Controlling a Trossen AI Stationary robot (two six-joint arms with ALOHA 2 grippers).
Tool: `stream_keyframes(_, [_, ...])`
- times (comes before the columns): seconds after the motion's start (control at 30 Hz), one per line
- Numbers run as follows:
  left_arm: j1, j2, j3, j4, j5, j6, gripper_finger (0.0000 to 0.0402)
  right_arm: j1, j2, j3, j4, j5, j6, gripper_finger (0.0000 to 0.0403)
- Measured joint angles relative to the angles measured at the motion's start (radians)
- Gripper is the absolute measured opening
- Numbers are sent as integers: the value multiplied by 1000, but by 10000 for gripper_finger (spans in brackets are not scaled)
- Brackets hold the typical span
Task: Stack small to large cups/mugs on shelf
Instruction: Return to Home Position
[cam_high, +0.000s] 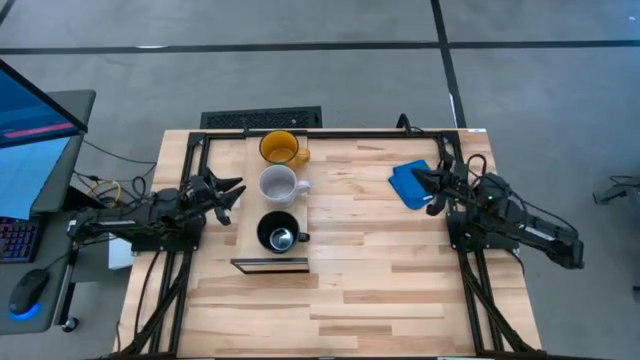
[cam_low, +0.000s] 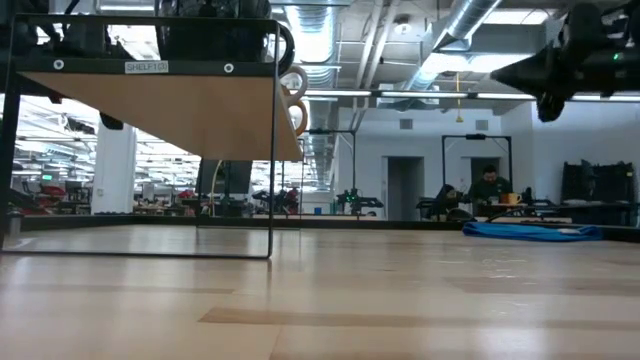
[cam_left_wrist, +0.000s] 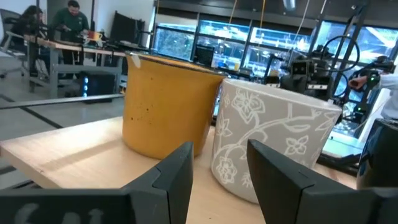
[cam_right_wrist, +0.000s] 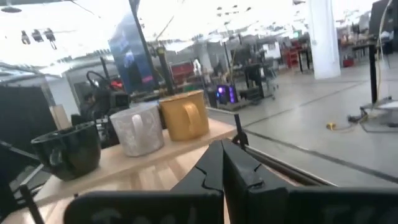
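Three mugs are lined along the shelf (cam_high: 251, 205): yellow mug (cam_high: 281, 148), white mug (cam_high: 279, 184), black mug (cam_high: 277, 233); open tabletop (cam_high: 360, 240) is seen between shelf and right gripper (cam_high: 424, 178), fingers together; the left gripper (cam_high: 234, 193) is held beside the shelf's edge, fingers apart; a label (cam_low: 150, 67) reads "SHELF", the rest illegible

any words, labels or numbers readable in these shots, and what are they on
"SHELFT..." on a white label stuck to the dark front edge of the shelf, low view; the letters after that are too blurred to read.
Monitor screen, high view: whatever it shows is too small to read.
Yellow mug, white mug (flower pattern only) and black mug: no text visible.
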Motion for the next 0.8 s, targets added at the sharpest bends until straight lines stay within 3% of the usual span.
stream_keyframes(0.13, [0, 0, 0, -27, 0, -10, 142, 0, -1, -78, 139, 0, 15, 17])
stream_keyframes(0.8, [0, 0, -1, -66, 2, -6, 142, 0, -1, -88, 103, -1, 24, 28])
